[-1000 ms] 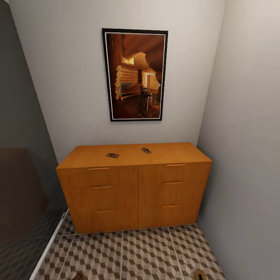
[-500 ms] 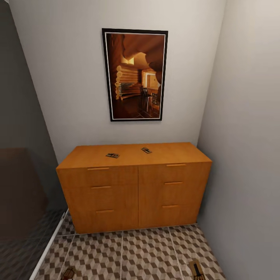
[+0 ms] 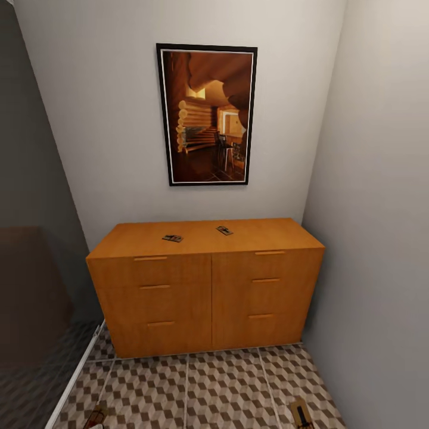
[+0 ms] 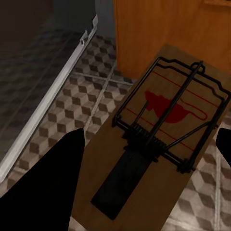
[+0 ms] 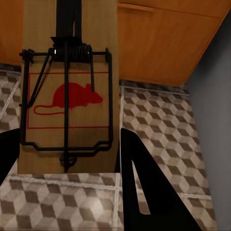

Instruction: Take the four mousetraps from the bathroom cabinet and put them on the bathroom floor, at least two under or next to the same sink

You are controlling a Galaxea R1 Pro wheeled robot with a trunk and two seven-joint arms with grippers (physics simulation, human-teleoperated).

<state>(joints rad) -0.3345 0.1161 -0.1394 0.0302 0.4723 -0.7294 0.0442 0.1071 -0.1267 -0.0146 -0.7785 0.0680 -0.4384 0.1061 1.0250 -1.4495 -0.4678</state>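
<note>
The orange-brown cabinet (image 3: 208,286) stands against the far wall. Two mousetraps lie on its top, one (image 3: 173,238) at the left and one (image 3: 224,230) nearer the middle. In the left wrist view my left gripper (image 4: 150,134) is shut on a third mousetrap (image 4: 163,130), a wooden board with wire and a red mouse print, held above the bathroom floor (image 4: 67,110). My right gripper (image 5: 67,134) is likewise shut on a fourth mousetrap (image 5: 70,96). Both held traps peek in low in the head view, left (image 3: 95,416) and right (image 3: 301,414). The sink is out of view.
A dark glass partition (image 3: 36,286) with a pale metal floor rail (image 3: 74,381) closes off the left side. A grey wall (image 3: 381,238) bounds the right. A framed picture (image 3: 207,114) hangs above the cabinet. Cube-patterned tiles (image 3: 226,387) stretch in front of it.
At the bottom of the head view the left held trap has slid leftward and the right one has risen slightly. The cabinet and the two traps on it have not moved.
</note>
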